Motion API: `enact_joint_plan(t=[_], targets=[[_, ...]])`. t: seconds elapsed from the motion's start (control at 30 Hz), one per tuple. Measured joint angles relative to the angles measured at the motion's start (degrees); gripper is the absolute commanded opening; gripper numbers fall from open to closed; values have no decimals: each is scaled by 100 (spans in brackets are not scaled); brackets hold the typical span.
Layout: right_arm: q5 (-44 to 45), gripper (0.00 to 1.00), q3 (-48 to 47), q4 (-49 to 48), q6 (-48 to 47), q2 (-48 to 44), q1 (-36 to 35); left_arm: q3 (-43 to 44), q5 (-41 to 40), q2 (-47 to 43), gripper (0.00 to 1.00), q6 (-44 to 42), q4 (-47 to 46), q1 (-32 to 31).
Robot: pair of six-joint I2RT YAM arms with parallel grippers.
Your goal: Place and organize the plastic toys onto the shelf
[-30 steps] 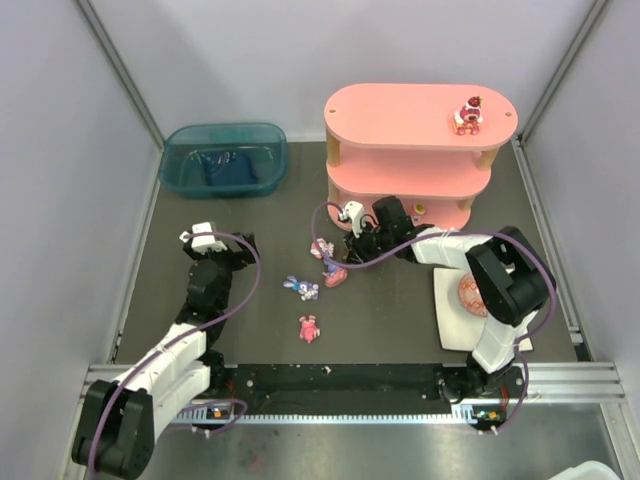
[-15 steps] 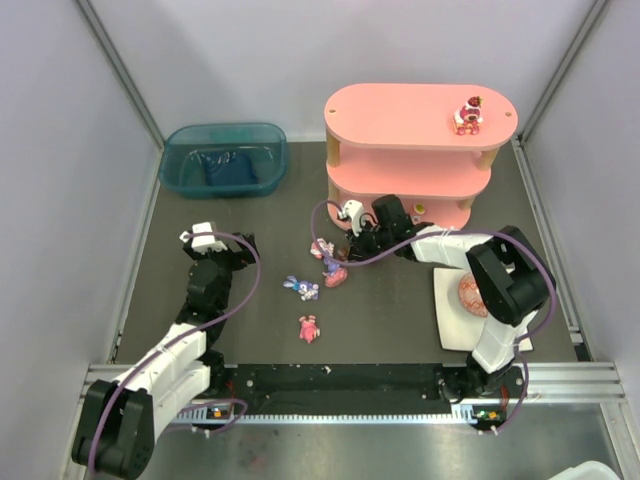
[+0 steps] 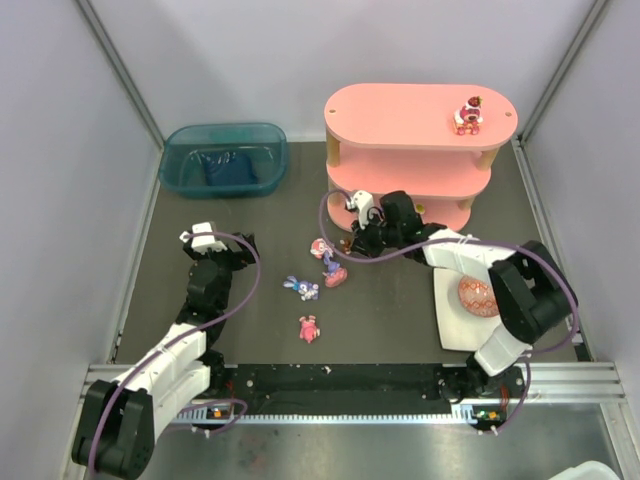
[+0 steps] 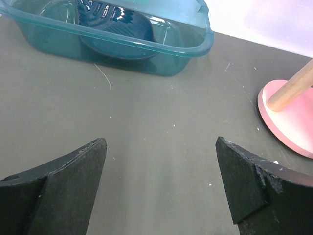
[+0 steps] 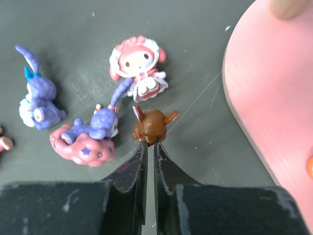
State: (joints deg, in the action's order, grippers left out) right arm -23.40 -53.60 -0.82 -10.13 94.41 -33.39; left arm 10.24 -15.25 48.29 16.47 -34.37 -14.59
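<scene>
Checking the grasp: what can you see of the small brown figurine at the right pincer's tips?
The brown figurine is tiny, glossy and plastic-looking, with two pointed ears spread outward. The right pincer is shut on its lower end. It sits close beside the purple bunny on a pink cloud and the pink-hooded figurine, near the shelf's bottom board.

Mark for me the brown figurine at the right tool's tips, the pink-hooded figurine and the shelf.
brown figurine (image 5: 152, 126), right wrist view, on the middle of its body.
pink-hooded figurine (image 5: 137, 59), right wrist view, on its white face.
shelf (image 5: 264, 98), right wrist view, on the bare bottom board.
</scene>
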Motion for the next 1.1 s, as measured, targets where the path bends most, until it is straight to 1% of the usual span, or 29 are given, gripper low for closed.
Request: enact_joint_plan(t=[0.3, 0.57, 0.7, 0.73, 0.77, 0.8, 0.9, 1.1], targets=[[306, 0, 173, 28, 433, -625, 0, 0, 0, 0, 99, 2, 0, 0], [566, 0, 684, 142, 901, -1718, -26, 0, 2, -2, 99, 13, 0, 9], [761, 0, 671, 186, 918, -1779, -31, 0, 2, 0, 99, 15, 0, 20], [811, 1, 651, 243, 909, -1729, -33, 0, 0, 0, 99, 17, 0, 20], [852, 5, 603, 326, 905, -1646, -35, 0, 0, -2, 99, 17, 0, 20], [885, 15, 549, 409, 887, -1530, -42, 0, 2, -2, 99, 17, 0, 20], [949, 23, 483, 505, 883, -1303, -81, 0, 0, -2, 99, 17, 0, 20], [1139, 33, 481, 507, 883, -1178, -435, 0, 2, -2, 99, 20, 0, 26]])
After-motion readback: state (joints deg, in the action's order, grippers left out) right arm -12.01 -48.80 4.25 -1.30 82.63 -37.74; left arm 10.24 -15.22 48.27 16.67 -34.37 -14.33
